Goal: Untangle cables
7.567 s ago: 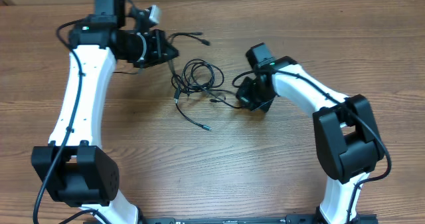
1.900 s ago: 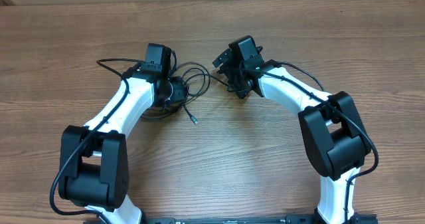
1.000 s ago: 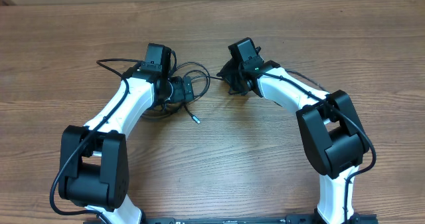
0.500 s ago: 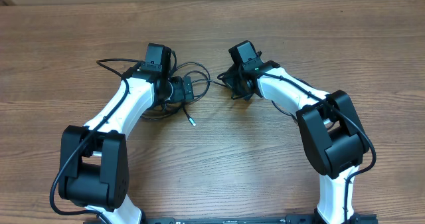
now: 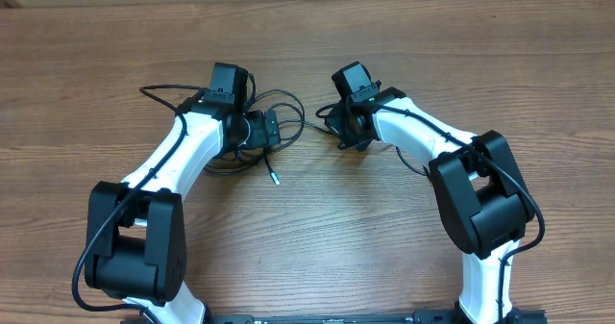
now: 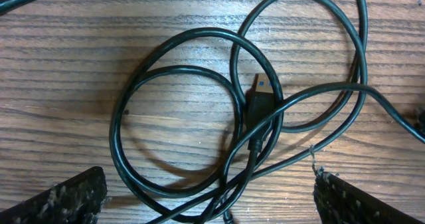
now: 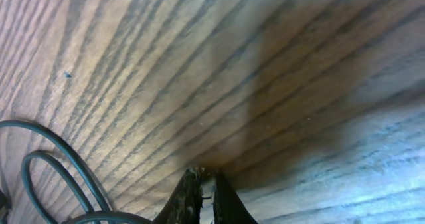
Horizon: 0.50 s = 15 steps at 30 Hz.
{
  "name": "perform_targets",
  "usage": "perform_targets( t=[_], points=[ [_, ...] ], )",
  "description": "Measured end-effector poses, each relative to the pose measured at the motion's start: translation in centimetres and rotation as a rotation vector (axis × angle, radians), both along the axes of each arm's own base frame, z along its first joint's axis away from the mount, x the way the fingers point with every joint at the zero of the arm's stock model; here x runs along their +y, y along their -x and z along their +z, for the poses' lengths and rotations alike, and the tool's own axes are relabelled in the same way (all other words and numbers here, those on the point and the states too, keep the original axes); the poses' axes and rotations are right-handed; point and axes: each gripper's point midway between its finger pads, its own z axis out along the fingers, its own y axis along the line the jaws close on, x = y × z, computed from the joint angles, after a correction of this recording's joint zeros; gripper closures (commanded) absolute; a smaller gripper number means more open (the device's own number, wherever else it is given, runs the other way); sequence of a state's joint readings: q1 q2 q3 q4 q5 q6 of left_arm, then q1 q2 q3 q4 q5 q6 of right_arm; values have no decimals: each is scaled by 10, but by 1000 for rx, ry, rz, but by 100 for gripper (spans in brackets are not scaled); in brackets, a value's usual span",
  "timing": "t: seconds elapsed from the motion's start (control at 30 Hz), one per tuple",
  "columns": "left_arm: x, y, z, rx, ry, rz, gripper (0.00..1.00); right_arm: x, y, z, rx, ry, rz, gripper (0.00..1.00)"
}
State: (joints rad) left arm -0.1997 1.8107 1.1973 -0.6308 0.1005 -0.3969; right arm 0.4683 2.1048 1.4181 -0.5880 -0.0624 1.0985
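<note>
The cables [image 6: 267, 117] lie in overlapping black loops on the wooden table [image 5: 317, 228], a USB plug [image 6: 259, 94] among the coils. They sit directly below our left gripper [image 6: 209, 199], whose jaws stand wide apart, straddling the tangle and holding nothing. Just to the right, our right gripper [image 7: 202, 196] is pressed closed at the tabletop, loops curling beside it — whether a strand is pinched, we cannot tell.

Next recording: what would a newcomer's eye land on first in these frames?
First, the black cables looped over each other between the arms, a plug lying in their middle, framed by the wide-open left end effector. Next, the right end effector, shut and low over the wooden table just right of the loops; whether it pinches a strand cannot be told.
</note>
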Motion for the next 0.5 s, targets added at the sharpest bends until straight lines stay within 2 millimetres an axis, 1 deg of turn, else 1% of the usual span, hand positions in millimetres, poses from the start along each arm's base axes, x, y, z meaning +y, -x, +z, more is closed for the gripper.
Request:
perform_targets(
  t=[0.17,0.5],
  points=[
    [0,0,0,0,0,0,0,-2,4,-1,19,9,0,96],
    [0,0,0,0,0,0,0,-10,13,-1,53,48,-6,96]
  ],
)
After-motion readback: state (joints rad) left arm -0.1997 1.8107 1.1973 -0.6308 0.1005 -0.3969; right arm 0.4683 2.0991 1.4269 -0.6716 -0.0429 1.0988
